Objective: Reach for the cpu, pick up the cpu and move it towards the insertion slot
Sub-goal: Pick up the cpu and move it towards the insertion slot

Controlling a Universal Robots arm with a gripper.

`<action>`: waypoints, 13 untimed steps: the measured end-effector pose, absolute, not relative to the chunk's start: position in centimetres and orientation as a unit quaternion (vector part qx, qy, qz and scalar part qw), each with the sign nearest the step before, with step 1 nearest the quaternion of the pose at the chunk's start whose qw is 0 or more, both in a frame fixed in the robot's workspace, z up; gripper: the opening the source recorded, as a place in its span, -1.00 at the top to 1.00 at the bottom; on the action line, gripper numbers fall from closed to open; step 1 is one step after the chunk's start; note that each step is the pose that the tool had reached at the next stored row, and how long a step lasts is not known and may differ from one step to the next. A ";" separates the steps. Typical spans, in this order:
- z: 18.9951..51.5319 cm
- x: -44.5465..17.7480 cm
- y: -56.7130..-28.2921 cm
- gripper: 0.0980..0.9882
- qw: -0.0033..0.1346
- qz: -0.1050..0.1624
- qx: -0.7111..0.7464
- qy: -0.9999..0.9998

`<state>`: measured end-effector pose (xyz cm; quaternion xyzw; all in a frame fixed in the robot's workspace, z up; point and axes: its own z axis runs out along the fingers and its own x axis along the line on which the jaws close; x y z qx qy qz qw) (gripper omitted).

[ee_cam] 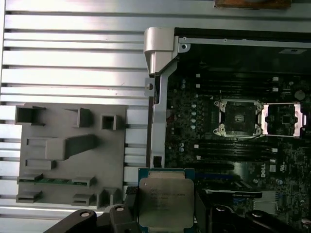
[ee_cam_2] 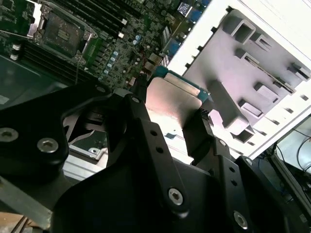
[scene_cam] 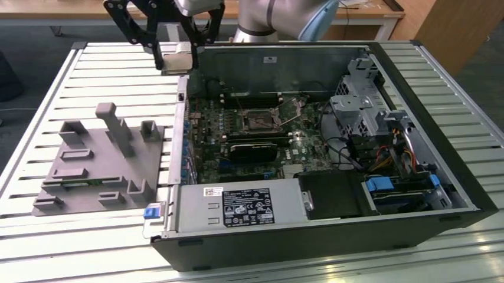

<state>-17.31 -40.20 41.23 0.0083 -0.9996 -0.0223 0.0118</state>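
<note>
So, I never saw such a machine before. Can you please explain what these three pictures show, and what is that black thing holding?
It is a robot arm working beside an open computer case. The exterior view comes from a camera off the arm. The two wrist views come from cameras riding on the arm, looking past its black gripper.

The case lies on a slatted metal table. Beside it sits a grey plastic fixture with blocks and pockets. Inside the case is a green circuit board, and on it the insertion slot, a square socket with its metal frame swung open.

The gripper's fingers are shut on the cpu, a thin square chip with a silvery top. It hangs in the air near the case's edge, apart from the slot.
</note>
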 end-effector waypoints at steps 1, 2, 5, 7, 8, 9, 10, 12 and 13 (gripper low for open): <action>41.2 -17.1 -40.2 0.00 0.012 -0.022 0.008 -1.000; 41.2 -16.9 -40.2 0.00 0.012 -0.022 0.008 -1.000; 41.2 -16.4 -40.2 0.00 0.012 -0.022 0.008 -1.000; 41.2 -16.1 -40.2 0.00 0.012 -0.022 0.008 -1.000; 41.2 -15.9 -40.2 0.00 0.012 -0.022 0.008 -1.000; 41.2 -15.7 -40.2 0.00 0.012 -0.022 0.008 -1.000; 41.2 -15.6 -40.2 0.00 0.012 -0.022 0.008 -1.000; 41.2 -15.2 -40.2 0.00 0.012 -0.022 0.008 -1.000; 41.2 -15.0 -40.2 0.00 0.012 -0.022 0.008 -1.000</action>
